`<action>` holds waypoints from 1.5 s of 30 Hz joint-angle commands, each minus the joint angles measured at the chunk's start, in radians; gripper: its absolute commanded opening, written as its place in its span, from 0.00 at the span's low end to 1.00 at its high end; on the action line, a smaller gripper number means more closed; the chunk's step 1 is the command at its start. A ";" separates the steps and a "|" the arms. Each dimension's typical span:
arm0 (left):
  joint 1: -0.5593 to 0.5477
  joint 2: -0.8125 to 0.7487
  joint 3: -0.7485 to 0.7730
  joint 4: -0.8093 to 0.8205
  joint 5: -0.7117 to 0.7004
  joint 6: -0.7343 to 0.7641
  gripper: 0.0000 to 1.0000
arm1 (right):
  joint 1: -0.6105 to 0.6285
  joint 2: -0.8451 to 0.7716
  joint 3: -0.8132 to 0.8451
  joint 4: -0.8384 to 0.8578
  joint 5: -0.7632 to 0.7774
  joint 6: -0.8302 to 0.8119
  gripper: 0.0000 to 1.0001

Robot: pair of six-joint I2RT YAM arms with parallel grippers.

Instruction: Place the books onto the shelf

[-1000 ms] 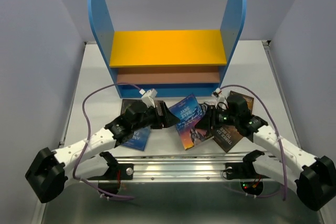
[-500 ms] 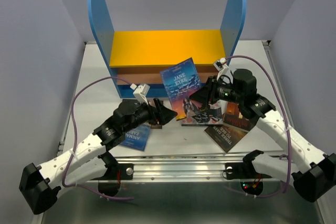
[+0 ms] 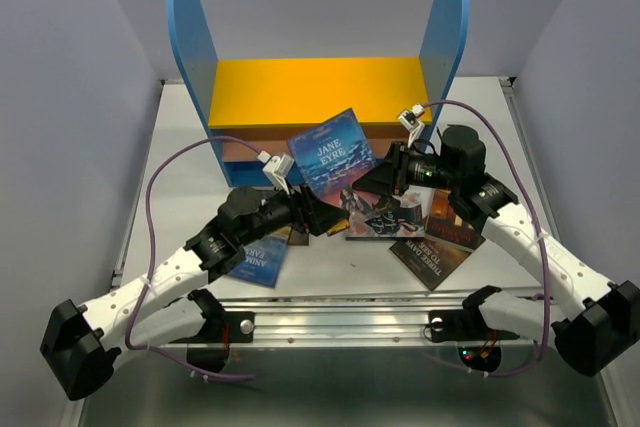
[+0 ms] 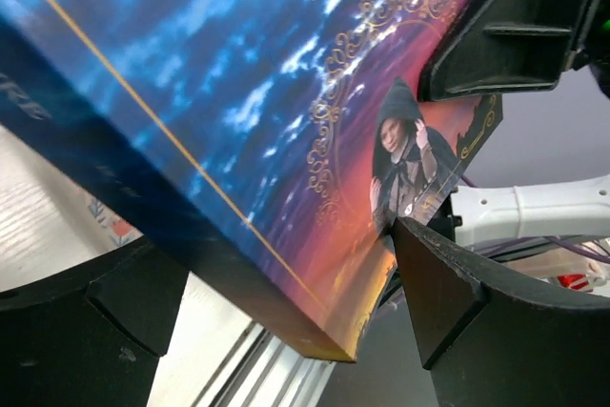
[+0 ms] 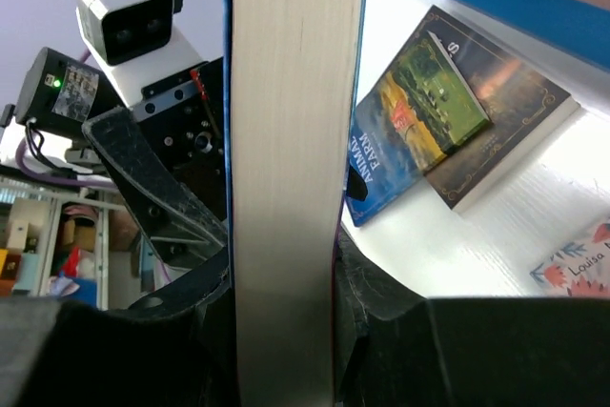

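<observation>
Pinching the Jane Eyre book [image 3: 335, 159] by its right edge, the right gripper [image 3: 376, 177] holds it off the desk [image 3: 180, 162]. The book is tilted, with its cover facing up and toward the near edge. In the top view it overlaps the front of the shelf [image 3: 315, 92], which stands at the middle of the desk's far edge. Contact with the shelf: cannot tell. The right wrist view shows the book's page edge [image 5: 291, 159] upright, with the right fingers [image 5: 381, 307] pressed against both covers.

The left gripper [image 3: 318, 215] is raised, just beside the held book's lower left corner, fingers spread wide. In the left wrist view the cover [image 4: 286, 111] fills the frame and the book's bottom corner lies between the two left fingers [image 4: 448, 283]. Whether they touch it: cannot tell.

The rest of the books lie flat on the desk:
- The Animal Farm book [image 3: 262, 259] is toward the near left, partly under the left arm. In the right wrist view [image 5: 419, 121] it lies on a dark gold-bordered book [image 5: 505, 131].
- A pale book [image 3: 385, 215] with a dark design is at the centre, below the held one.
- The Three Days to See book [image 3: 430, 252] is right of centre by the near edge.
- A corner of the pale book [image 5: 577, 259] shows at the lower right of the right wrist view.
</observation>
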State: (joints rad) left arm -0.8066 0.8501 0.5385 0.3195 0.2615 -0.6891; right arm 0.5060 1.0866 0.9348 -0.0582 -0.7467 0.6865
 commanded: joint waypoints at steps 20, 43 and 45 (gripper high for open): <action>-0.002 -0.066 0.095 0.138 -0.381 -0.185 0.00 | 0.008 -0.042 0.213 -0.126 0.497 -0.127 1.00; -0.002 0.118 0.515 0.020 -0.815 -0.268 0.00 | 0.008 -0.143 0.160 -0.180 0.547 -0.171 1.00; -0.002 0.165 0.547 0.026 -0.878 -0.328 0.00 | 0.008 -0.142 0.156 -0.180 0.540 -0.170 1.00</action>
State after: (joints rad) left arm -0.8097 0.9798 0.9733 0.1600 -0.4644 -0.9546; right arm 0.5121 0.9634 1.0988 -0.2539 -0.2161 0.5308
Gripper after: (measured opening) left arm 0.394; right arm 0.996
